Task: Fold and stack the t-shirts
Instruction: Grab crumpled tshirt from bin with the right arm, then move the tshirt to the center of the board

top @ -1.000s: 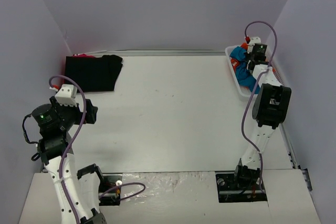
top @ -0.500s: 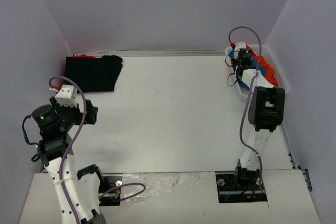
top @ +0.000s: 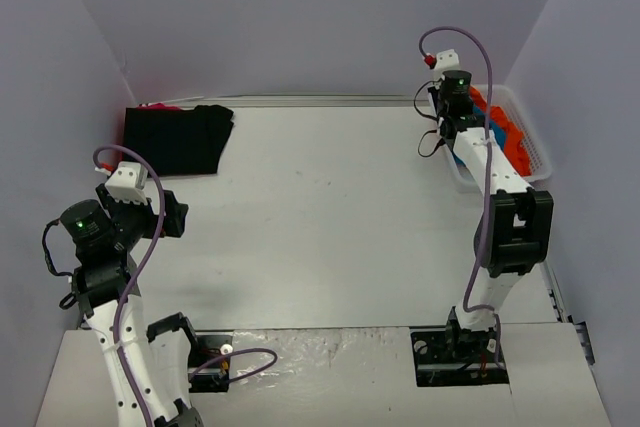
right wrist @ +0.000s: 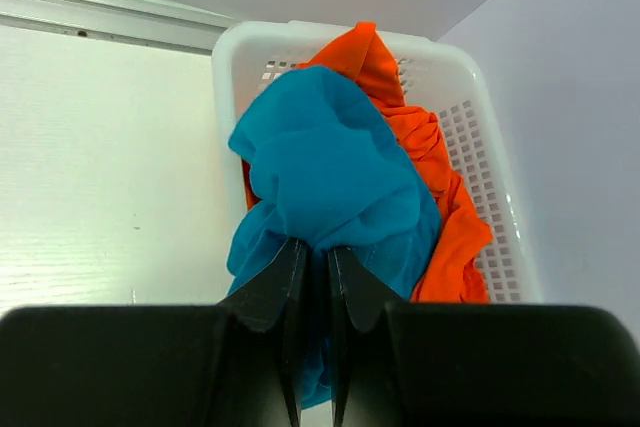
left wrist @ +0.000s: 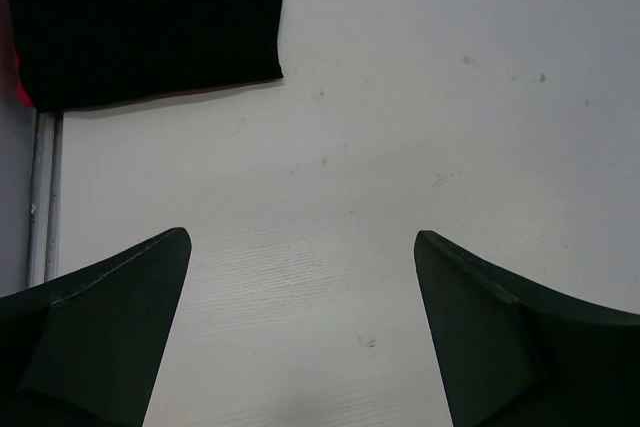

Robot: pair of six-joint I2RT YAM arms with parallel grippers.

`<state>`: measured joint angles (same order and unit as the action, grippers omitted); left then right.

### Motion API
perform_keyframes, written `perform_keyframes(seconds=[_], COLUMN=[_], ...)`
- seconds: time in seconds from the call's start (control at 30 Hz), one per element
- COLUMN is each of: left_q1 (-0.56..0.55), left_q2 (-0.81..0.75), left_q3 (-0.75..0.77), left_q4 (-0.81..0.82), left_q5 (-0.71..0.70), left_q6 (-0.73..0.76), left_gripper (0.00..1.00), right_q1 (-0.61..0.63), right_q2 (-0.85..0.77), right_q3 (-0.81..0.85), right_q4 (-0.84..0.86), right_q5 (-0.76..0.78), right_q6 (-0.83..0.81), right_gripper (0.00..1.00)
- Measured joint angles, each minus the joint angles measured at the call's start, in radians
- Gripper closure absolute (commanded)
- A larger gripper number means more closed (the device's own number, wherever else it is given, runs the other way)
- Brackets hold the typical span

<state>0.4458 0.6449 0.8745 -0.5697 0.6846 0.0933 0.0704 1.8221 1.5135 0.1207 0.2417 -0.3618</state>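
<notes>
R tool (right wrist: 310, 247) clamps 1 teal shirt (right wrist: 330, 167), 1 orange shirt (right wrist: 445, 197), 1 black shirt (top: 178, 137)

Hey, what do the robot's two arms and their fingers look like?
Both the left arm and right arm have white links, bulky black joints, a looping purple cable and a green light. A small white box tops each wrist. The fingers are dark, wedge-shaped blades.

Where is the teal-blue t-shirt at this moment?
In the right wrist view, the teal-blue t-shirt is pinched in the right gripper. It is bunched over the white basket at the far right corner, with the orange t-shirt beside it.
</notes>
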Motion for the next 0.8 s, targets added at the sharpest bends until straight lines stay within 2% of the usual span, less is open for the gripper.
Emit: perform_keyframes(seconds=[0.3,0.67,0.8], left_q1=[0.000,0.000,0.000], left_q2=[0.000,-0.002,-0.002], left_q3=[0.000,0.000,0.000], left_q4=[0.000,0.000,0.000], left_q5=[0.005,0.011,0.016], left_q6=[0.000,-0.001,-0.001], left_gripper=[0.06,0.06,0.06], right_q1=[0.071,0.182,0.243], right_q2=[-0.164,-0.251,-0.286], right_q3=[0.044,0.414,0.490], right_q4=[-0.103,-0.307,-0.375], right_q5=[0.013,-0.061,-0.129], right_q6=[0.002,0.021,0.031], right_gripper=[1.00,1.00,1.00])
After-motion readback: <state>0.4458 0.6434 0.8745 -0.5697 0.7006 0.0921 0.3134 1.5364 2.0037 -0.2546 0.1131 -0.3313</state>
